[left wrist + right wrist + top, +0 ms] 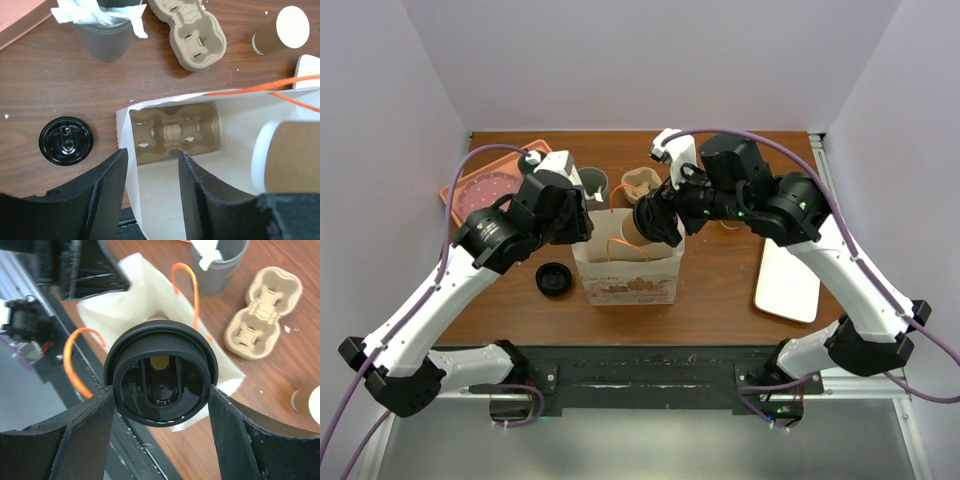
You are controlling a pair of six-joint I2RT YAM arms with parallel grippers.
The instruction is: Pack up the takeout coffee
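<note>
The right gripper point(161, 395) has its fingers pressed against either side of the takeout coffee point(161, 374), a tan-sided cup with a black lid, and holds it tilted over the open mouth of the white paper bag point(625, 275) in the middle of the table point(720, 290). In the right wrist view the lid faces the camera and fills the gap between the fingers. In the left wrist view the cup's pale far end reaches in past the bag's rim on the right side. I can't tell whether it touches anything inside.

The left gripper point(152, 157) is at the bag's left edge with its fingers apart. One finger is outside the paper wall and the other is inside, and a clear gap shows between them. I can't make out a pinch on the paper.

A cardboard cup carrier point(172, 132) lies on its side deep in the bag. The bag's orange handles point(185, 285) loop up around the cup.

A loose black lid point(66, 141) sits on the table just left of the bag. Behind the bag stands a grey tumbler point(105, 30) stuffed with white paper-wrapped items. A second cup carrier point(187, 30) sits beside the tumbler, and further right is another tan cup with a white top point(280, 30). A pink tray point(480, 185) lies at the far left corner, and a white flat board point(787, 280) lies near the right edge.
</note>
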